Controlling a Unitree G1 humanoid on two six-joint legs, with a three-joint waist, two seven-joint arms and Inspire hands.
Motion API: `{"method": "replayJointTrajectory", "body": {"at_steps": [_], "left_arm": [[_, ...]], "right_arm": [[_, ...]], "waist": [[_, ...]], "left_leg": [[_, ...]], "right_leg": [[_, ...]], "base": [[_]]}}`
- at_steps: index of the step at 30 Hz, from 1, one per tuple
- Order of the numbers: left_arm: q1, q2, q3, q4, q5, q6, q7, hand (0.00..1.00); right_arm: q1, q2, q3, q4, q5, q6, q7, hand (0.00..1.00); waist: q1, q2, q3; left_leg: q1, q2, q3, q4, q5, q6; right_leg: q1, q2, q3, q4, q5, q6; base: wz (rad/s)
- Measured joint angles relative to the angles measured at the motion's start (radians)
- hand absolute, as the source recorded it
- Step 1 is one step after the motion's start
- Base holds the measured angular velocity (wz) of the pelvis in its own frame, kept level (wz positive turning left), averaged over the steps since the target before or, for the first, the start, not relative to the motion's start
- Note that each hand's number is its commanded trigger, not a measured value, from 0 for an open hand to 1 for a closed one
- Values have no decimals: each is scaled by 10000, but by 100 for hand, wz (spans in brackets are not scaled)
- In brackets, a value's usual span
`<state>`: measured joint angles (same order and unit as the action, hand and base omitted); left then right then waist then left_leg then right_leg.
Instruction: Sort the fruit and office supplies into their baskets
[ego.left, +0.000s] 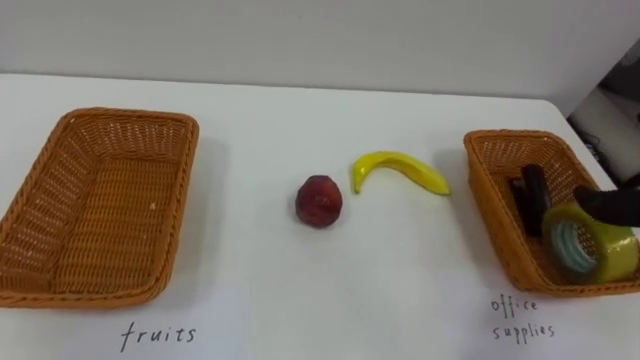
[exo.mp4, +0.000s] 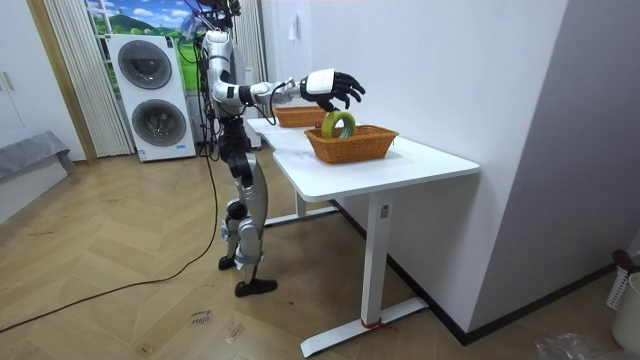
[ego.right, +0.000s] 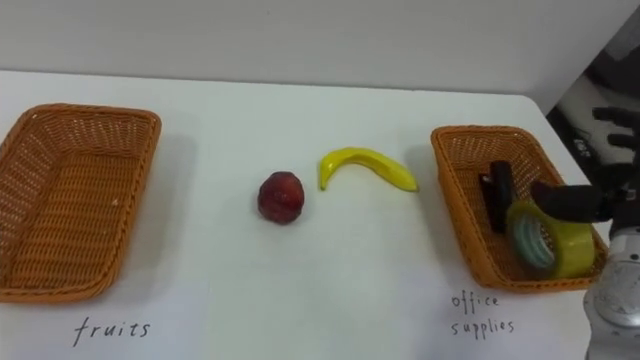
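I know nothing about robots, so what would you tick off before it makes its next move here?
1. Tape roll inside the office supplies basket: ok.
2. Right hand clear of the tape: not yet, thumb still at its top edge, fingers relaxed above it.
3. Fruits basket has room: ok.
4. Red fruit and banana sorted: not ok, both lie on the table between the baskets.
5. Black item beside the tape belongs there: cannot tell what it is.
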<state>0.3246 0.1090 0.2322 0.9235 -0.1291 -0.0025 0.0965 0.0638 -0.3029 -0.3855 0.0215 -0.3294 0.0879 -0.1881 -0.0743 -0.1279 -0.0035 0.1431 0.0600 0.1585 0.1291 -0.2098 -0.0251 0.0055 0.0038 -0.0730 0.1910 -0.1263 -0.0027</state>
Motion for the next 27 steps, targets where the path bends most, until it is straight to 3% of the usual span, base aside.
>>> {"method": "replayJointTrajectory", "body": {"at_steps": [10,20,27], "left_arm": [[-19,0,-7,-1,0,3,60,0],[-33,8,-9,-1,-353,3,90,0],[-219,33,0,266,-337,9,74,0]], "right_arm": [[0,-52,0,-28,-7,0,-5,0],[0,-57,6,-87,53,0,21,0],[-14,-112,7,-1953,424,26,388,0]], "waist": [[3,67,54],[111,71,56],[227,133,87]], "left_leg": [[-14,1,16,-121,-20,29],[-14,0,59,-120,-21,32],[-14,6,61,-148,-27,39]], "right_leg": [[-140,31,54,122,-4,3],[-169,39,86,127,-4,3],[-186,51,107,129,-6,2]], "base": [[0],[0],[0]]}}
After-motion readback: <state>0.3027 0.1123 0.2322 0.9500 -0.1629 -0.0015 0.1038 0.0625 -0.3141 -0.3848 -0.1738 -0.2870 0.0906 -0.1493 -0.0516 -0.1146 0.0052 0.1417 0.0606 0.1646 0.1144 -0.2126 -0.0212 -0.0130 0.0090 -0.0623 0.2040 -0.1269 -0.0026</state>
